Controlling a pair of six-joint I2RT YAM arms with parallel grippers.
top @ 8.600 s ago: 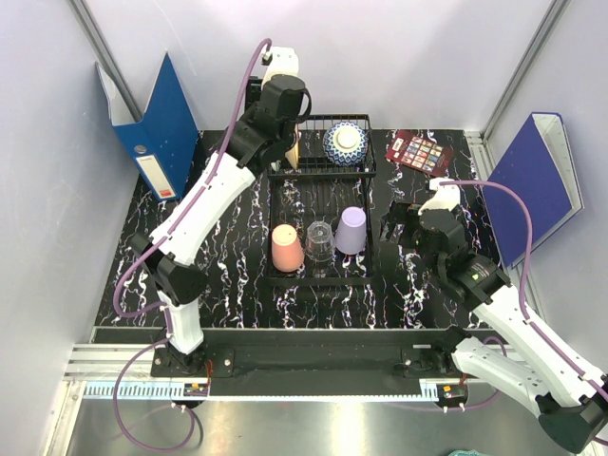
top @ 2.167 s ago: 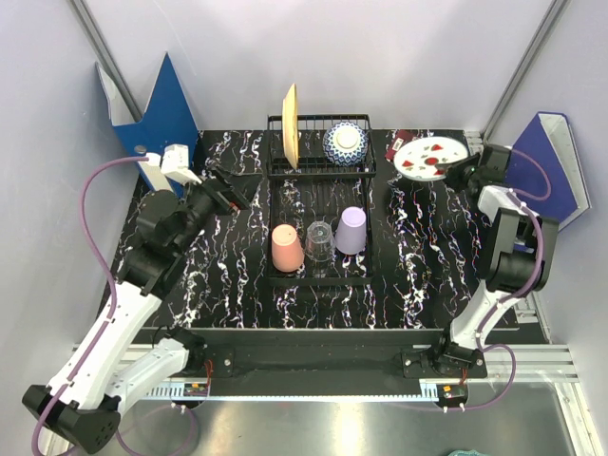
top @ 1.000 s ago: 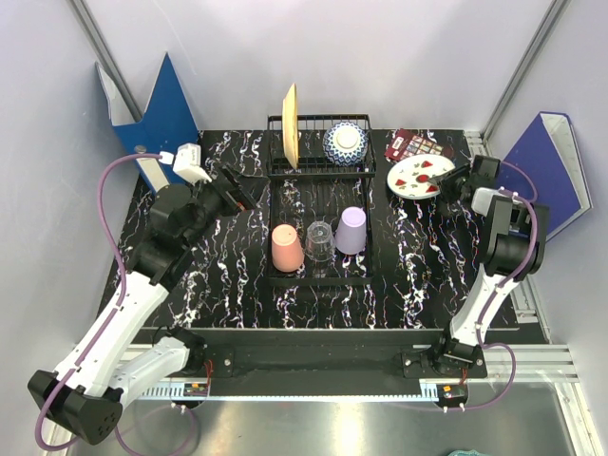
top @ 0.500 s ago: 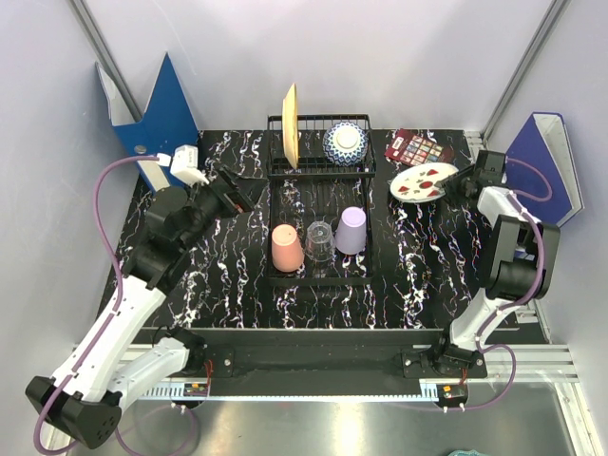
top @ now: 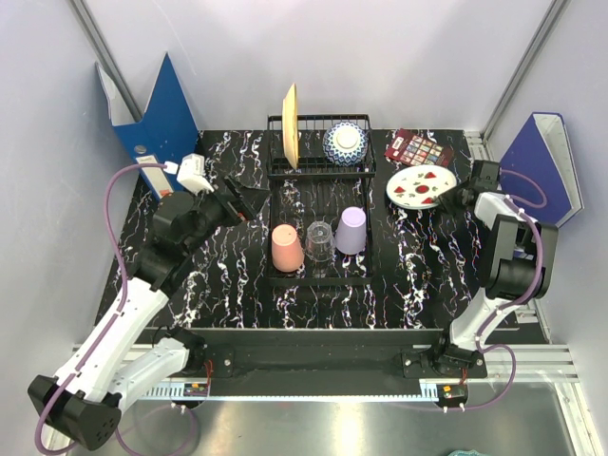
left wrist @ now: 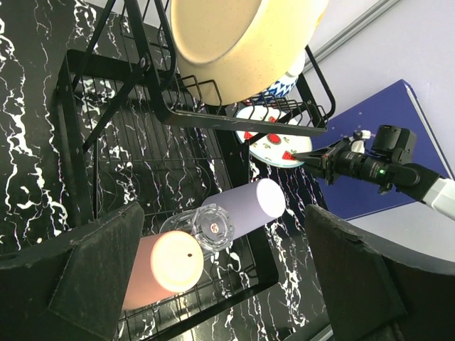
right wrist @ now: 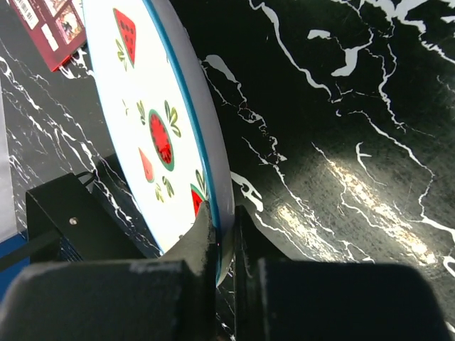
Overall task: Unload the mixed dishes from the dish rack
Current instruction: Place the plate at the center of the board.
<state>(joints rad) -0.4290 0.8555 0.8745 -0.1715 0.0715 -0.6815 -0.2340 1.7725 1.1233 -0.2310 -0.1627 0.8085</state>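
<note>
While the left pincer (top: 252, 198) reaches toward the wire rack, gaping, the right pincer (right wrist: 222, 226) clamps the glossy round white plate (top: 422, 185) by its rim.

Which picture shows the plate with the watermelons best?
Top external: almost the whole white plate face shows. Right wrist has it close but slanted and cut off; left wrist shows it small, partly behind the dish rack.

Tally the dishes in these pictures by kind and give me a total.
Plates: 2 (white plate, cream plate)
Bowls: 1 (blue-and-white bowl)
Cups: 3 (salmon-pink cup, clear glass cup, lavender cup)
Total: 6
</note>
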